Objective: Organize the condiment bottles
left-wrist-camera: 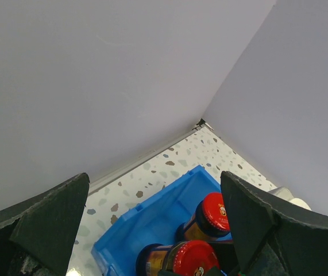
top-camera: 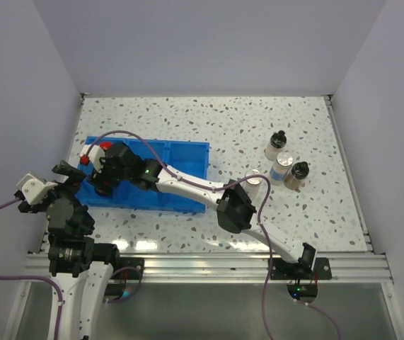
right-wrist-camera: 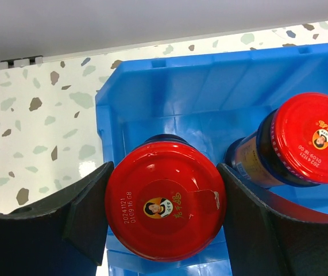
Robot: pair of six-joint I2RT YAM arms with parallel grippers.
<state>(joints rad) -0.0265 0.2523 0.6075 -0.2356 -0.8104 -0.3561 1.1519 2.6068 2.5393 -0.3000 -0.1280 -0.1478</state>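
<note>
My right gripper reaches across into the left end compartment of the blue tray and is shut on the red lid of a dark-brown jar, a finger on each side. The second red-lidded jar stands beside it in the same compartment. In the top view the right gripper covers most of both jars. My left gripper is open and empty at the tray's left end. Two black-capped bottles and two silver-topped shakers stand on the table at the right.
The blue tray lies at the left-centre of the speckled table; its middle and right compartments show nothing inside. The right arm's forearm stretches over the tray's right end wall. White walls enclose the table on three sides.
</note>
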